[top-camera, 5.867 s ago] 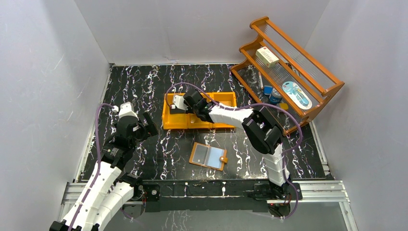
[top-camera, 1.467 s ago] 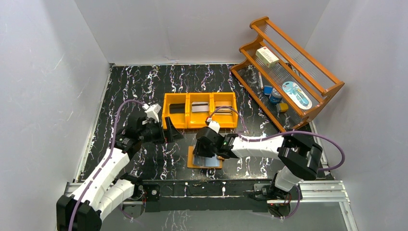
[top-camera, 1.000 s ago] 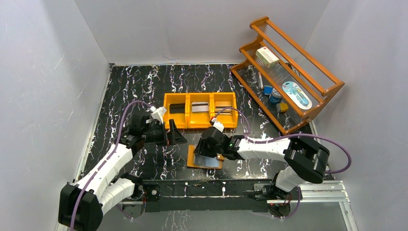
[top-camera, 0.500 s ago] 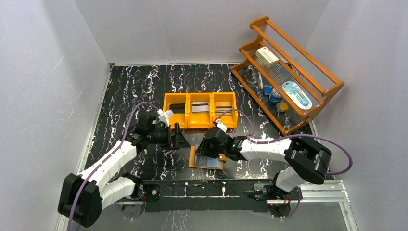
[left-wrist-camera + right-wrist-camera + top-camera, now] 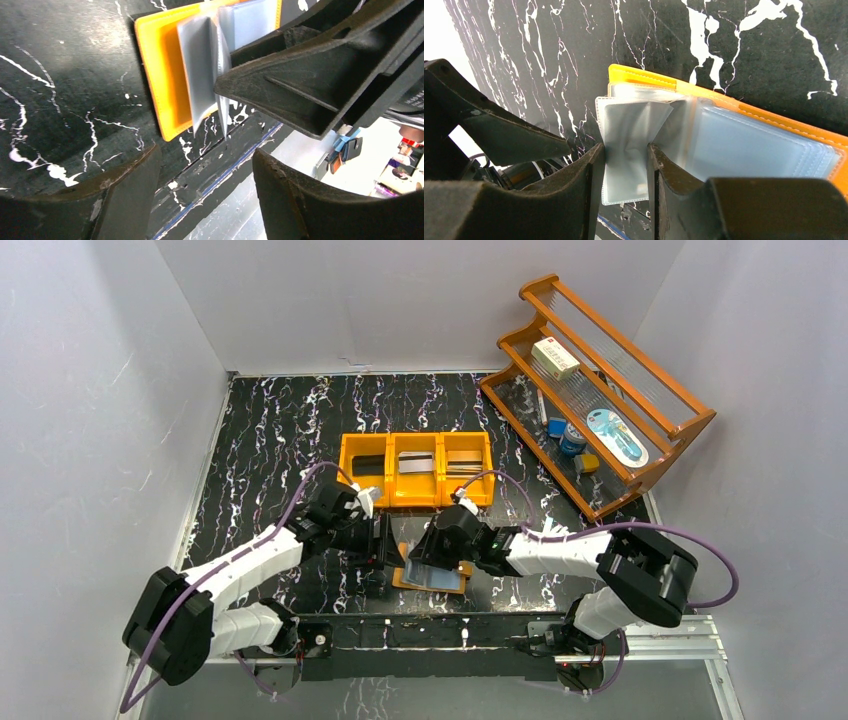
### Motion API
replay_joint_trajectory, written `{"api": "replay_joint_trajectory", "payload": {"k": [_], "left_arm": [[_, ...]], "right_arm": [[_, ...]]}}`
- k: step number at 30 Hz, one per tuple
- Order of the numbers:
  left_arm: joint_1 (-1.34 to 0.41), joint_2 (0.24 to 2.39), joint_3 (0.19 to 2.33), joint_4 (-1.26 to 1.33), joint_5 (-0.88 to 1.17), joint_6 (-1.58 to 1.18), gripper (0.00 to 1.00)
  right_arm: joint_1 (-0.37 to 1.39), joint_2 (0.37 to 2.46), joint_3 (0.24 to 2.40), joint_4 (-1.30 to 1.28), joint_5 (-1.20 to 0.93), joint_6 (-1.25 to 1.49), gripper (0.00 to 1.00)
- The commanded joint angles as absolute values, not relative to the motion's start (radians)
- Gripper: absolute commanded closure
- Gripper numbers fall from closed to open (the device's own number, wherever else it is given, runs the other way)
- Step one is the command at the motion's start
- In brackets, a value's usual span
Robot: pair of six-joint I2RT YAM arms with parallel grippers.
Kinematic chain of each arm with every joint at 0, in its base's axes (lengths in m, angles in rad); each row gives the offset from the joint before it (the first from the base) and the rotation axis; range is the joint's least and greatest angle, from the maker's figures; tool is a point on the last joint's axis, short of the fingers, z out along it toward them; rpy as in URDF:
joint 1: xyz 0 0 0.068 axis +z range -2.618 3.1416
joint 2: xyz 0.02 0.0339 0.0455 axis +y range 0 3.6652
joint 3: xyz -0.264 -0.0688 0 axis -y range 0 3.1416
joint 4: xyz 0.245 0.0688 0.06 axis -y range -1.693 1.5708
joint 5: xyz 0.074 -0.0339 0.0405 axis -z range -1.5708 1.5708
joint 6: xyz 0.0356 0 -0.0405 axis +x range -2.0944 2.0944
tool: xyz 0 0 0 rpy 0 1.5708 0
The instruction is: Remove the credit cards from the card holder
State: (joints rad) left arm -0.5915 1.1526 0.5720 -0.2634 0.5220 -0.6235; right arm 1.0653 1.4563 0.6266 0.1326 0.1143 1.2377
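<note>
Right gripper (image 5: 625,159) pinches a raised clear sleeve (image 5: 629,125) of the card holder (image 5: 157,70); left gripper (image 5: 205,157) gapes wide just beside its edge.

Your top cam sits high above and behind the arm bases (image 5: 312,638), looking down on the whole table (image 5: 280,430) from way back. The two wrist cams are down low and super close, pointed at each other across the holder (image 5: 160,85), and that holder is the bit all three views share.
</note>
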Motion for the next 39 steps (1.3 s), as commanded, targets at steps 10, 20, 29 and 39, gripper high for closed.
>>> {"api": "replay_joint_trajectory", "payload": {"k": [10,20,29,39], "left_arm": [[-0.693,1.211,0.632,-0.143,0.645,-0.602,0.45],[-0.736,1.291,0.638,-0.094,0.620,-0.605,0.52],[-0.763,1.311,0.620,-0.063,0.512,-0.630,0.74],[-0.766,1.319,0.622,-0.058,0.501,-0.627,0.93]], "right_arm": [[1.048,1.420,0.587,0.203,0.097,1.267,0.57],[1.045,1.422,0.578,0.209,0.091,1.269,0.57],[1.038,1.413,0.565,0.221,0.084,1.270,0.57],[1.031,1.383,0.558,0.205,0.086,1.275,0.52]]}}
